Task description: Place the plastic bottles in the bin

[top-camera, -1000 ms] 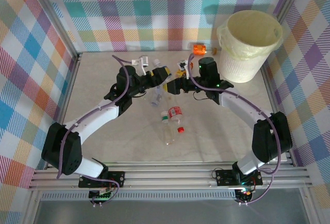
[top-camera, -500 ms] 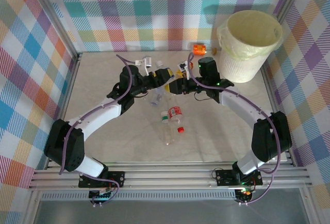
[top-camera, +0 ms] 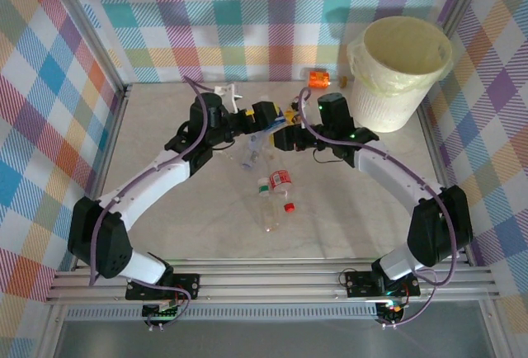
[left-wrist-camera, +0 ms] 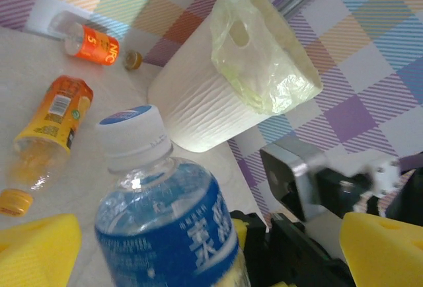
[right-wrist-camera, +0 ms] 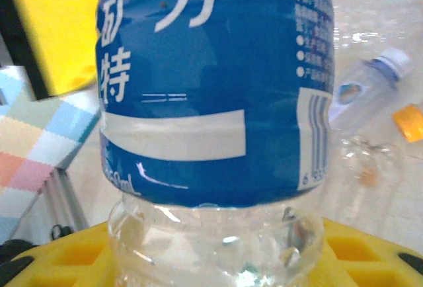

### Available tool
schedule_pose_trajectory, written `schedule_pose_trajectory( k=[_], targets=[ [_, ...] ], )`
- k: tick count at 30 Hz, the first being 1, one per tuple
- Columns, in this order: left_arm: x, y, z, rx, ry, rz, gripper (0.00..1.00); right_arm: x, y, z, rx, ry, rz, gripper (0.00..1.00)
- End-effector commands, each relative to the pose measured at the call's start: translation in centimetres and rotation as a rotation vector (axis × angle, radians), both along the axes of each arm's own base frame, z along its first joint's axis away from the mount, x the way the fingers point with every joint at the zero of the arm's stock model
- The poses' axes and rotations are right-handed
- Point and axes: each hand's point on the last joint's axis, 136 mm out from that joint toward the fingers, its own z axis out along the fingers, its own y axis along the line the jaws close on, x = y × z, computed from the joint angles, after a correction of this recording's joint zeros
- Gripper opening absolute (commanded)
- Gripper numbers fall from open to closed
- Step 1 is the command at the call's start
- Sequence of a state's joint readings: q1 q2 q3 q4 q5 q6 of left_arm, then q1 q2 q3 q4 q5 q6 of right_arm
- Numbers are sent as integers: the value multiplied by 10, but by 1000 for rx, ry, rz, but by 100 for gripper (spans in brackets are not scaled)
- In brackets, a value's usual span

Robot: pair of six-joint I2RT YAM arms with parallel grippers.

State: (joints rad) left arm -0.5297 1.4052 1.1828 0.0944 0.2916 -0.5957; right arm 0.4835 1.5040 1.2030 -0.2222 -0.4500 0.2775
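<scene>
A clear plastic bottle with a blue label and white cap hangs between the two grippers above the middle of the table. My right gripper is shut on its clear lower body, with the blue label above the yellow fingers. My left gripper stands open around the same bottle, its yellow pads well apart from it. In the top view the left gripper and right gripper meet tip to tip. The white bin with its pale yellow bag stands at the far right.
More bottles lie on the table: a red-labelled one, a clear one and a crushed clear one below the grippers. Orange bottles lie near the bin's foot. Loose caps are scattered about.
The left gripper's jaws have opened wide off the blue-labelled bottle. The right gripper has shut on it. The right gripper shifted slightly sideways.
</scene>
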Motion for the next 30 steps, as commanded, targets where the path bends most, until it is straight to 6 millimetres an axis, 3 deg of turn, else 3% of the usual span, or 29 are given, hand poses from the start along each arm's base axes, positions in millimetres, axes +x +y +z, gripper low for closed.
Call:
schedule_pose_trajectory(
  k=[1,8,17,21,25,30],
  targets=[
    [-7,23,24,31,-64,85,100,10,-20,9,-61,-55,-85,37],
    [-12,70,9,155,-49,283,100,41,-66,24,-144,-135,-261,36],
    [-25,132,-36,284,53,547,100,77,-129,55,-253,-251,-459,35],
    [-32,154,-58,334,72,634,100,95,-151,77,-262,-301,-532,35],
    [-41,176,-68,347,75,720,100,117,-169,102,-279,-361,-585,35],
    [-47,186,-73,352,87,739,100,145,-193,135,-320,-434,-662,35]
  ],
)
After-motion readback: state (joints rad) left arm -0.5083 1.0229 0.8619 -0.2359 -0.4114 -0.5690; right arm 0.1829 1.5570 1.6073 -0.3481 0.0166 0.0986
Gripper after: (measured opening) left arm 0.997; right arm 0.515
